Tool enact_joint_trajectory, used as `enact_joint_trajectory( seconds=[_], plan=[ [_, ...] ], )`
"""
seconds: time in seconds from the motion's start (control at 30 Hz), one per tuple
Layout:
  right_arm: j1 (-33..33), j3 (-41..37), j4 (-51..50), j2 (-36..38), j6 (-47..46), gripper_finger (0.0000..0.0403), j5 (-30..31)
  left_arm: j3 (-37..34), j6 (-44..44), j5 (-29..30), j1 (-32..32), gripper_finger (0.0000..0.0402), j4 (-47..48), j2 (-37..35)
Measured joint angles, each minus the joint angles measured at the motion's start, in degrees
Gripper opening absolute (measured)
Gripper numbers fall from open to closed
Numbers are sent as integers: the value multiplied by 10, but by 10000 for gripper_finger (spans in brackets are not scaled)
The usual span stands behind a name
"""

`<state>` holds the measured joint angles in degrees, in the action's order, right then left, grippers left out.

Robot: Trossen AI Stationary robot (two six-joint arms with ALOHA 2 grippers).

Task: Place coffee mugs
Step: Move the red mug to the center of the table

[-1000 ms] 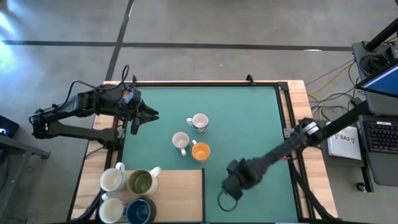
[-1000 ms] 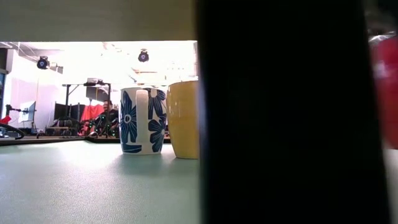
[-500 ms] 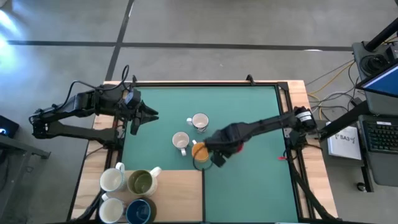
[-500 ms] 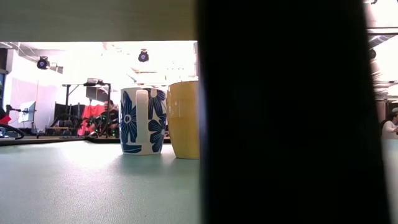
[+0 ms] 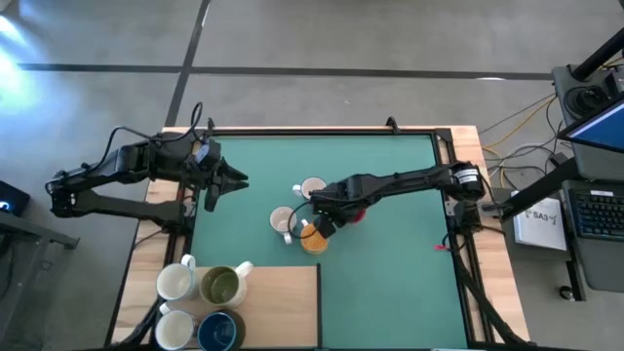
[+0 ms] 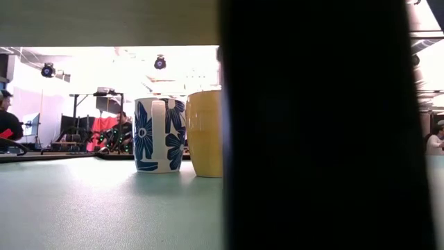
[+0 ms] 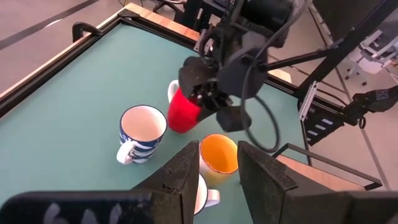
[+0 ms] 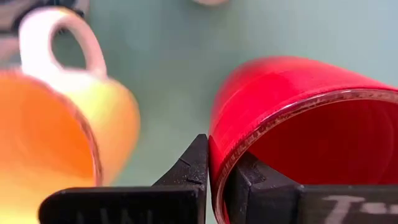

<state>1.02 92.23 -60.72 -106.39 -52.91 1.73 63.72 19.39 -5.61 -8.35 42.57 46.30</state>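
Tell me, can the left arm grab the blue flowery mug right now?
Probably not easily. The left gripper waits at the mat's left edge, fingers parted and empty, but the right gripper, shut on the red mug, hangs right beside the blue flowery mug, so the arms might bump.

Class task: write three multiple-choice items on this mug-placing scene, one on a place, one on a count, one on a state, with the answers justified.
1. Where is the red mug?
A. on the wooden board
B. above the green mat, among three mugs
C. off the table

2. How many mugs stand on the wooden board?
A. two
B. four
C. six

3. What is the right tool doing?
A. pinching the red mug's rim
B. hanging empty
C. holding the orange mug

Answers:
1 B, the left wrist view shows it hanging over the mat.
2 B, the high view shows four.
3 A, the right wrist view shows its fingers clamped across the red rim.
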Motion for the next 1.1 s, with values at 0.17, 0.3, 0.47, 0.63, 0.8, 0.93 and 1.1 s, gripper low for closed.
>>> enact_joint_trajectory(
  seconds=[0.17, 0.3, 0.47, 0.63, 0.8, 0.93, 1.1],
  plan=[
    [-5, 0, 8, -11, 3, 13, -1, 0, 1, 0, 0, 92, 0, 0],
    [-4, 0, 25, -13, 0, 13, -3, 0, 2, 0, 0, 92, 1, 0],
    [-4, 0, 61, -13, -3, 13, -4, 0, 2, 0, 0, 92, 4, 2],
    [-4, 0, 67, -17, -5, 14, -2, 0, 7, 0, 0, 92, 4, 2],
    [-4, 0, 74, -20, -5, 42, -2, 0, 9, 0, 0, 92, 4, 2],
    [-4, 1, 73, -20, -4, 74, -5, 0, 9, 0, 0, 92, 6, 2],
    [-4, 27, 62, -21, 14, 104, -7, 0, 12, 0, 0, 92, 15, 2]
  ],
)
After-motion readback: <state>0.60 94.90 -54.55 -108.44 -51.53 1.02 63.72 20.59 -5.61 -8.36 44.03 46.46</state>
